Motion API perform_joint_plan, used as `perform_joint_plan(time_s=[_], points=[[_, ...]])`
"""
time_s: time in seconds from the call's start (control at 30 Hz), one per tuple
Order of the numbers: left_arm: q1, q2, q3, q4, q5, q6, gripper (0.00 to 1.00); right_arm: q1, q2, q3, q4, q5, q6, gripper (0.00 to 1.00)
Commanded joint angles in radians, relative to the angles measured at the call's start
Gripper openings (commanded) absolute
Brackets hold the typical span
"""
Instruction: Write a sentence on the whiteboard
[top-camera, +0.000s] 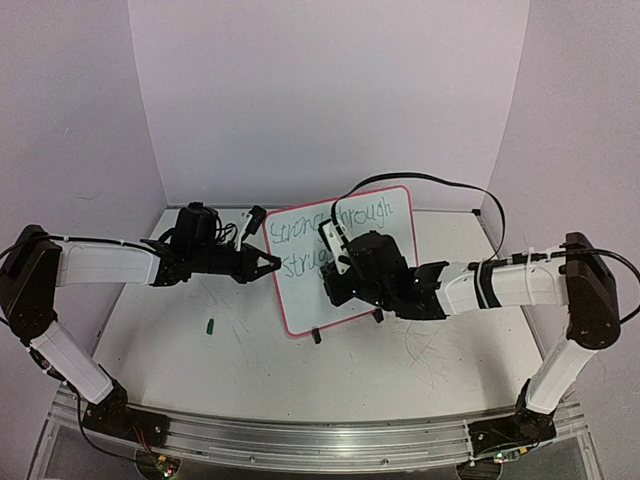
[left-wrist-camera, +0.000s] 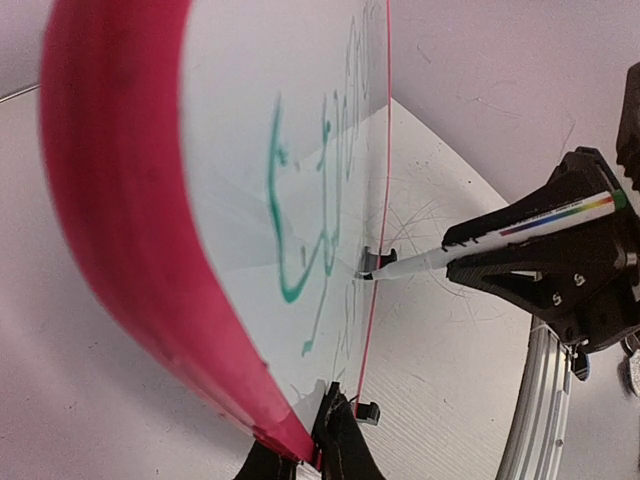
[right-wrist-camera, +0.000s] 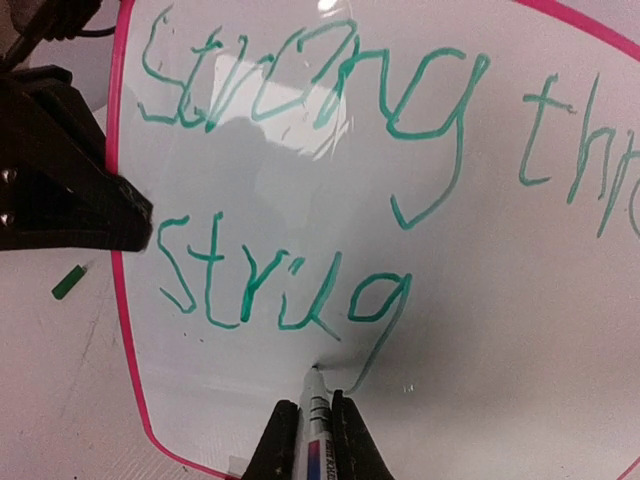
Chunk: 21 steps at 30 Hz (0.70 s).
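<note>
The whiteboard (top-camera: 375, 235) with a pink-red rim stands tilted on two black clip feet (top-camera: 316, 337). The sentence (right-wrist-camera: 300, 105) in green reads "Strong through" on the first line and "Strug" on the second. My left gripper (top-camera: 268, 265) is shut on the board's left edge; in the left wrist view its tips (left-wrist-camera: 322, 445) pinch the red rim (left-wrist-camera: 130, 200). My right gripper (right-wrist-camera: 313, 405) is shut on a white marker (right-wrist-camera: 316, 425), whose tip touches the board below the last "g". The marker also shows in the left wrist view (left-wrist-camera: 500, 238).
A small green marker cap (top-camera: 211, 324) lies on the scuffed tabletop left of the board; it also shows in the right wrist view (right-wrist-camera: 68, 282). A black cable (top-camera: 440, 181) arcs in front of the board. Walls close the back and sides.
</note>
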Motion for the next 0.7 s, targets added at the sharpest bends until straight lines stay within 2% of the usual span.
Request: perform_joint_plan(time_s=[0.0, 0.13, 0.67], points=[[0.019, 0.018, 0.016, -0.067, -0.196, 0.104, 0.00, -0.028, -0.067, 0.010, 0.049, 0.006, -0.005, 0.00], [0.019, 0.019, 0.015, -0.067, -0.195, 0.105, 0.00, -0.073, -0.103, -0.028, 0.049, -0.007, -0.016, 0.00], [0.019, 0.027, 0.022, -0.070, -0.195, 0.103, 0.00, -0.092, -0.078, 0.008, 0.049, 0.044, -0.039, 0.00]])
